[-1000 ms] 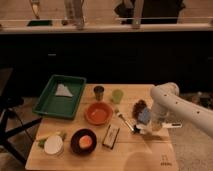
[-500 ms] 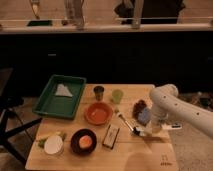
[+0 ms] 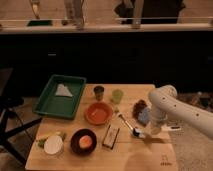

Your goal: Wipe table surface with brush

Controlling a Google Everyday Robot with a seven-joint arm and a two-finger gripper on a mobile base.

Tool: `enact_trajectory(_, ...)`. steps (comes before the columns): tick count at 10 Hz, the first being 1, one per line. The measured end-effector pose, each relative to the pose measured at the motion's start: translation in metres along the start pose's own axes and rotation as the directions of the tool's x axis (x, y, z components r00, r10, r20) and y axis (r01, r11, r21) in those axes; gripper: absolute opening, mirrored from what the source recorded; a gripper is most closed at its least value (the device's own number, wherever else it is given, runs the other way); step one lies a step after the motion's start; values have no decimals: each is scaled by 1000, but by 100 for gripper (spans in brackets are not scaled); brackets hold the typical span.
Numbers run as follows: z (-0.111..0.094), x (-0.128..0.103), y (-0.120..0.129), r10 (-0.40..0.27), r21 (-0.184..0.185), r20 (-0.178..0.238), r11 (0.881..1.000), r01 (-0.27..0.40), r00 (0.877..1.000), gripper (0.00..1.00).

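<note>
gripper [image 3: 151, 131] low over table [image 3: 140, 155], right side; whether it's open or clamped you can't tell | brush [image 3: 170, 128]: white handle pokes out just right of it | likely light, stiff; slim handle may twist, so hold it mid-handle, toward the head

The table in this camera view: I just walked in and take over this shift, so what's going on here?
A white robot arm comes in from the right, with its pincer low over the right side of the table surface. The brush is at the pincer, its white handle pointing right, close to a thin pale utensil. A green tray sits at the far left.
</note>
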Motion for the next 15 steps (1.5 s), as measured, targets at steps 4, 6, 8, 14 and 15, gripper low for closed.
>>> enact_trajectory(4, -1, -3, 25, -5, 17, -26, 1000, 6, 1000, 0)
enact_trajectory(6, -1, -3, 35, 1, 29, -53, 1000, 0, 999, 0)
enact_trajectory(8, 2, -11, 45, -1, 40, -110, 999, 6, 994, 0)
enact_trajectory(14, 26, -15, 54, 14, 13, -182, 1000, -12, 983, 0)
enact_trajectory(15, 30, -10, 52, 27, 5, -188, 1000, -27, 982, 0)
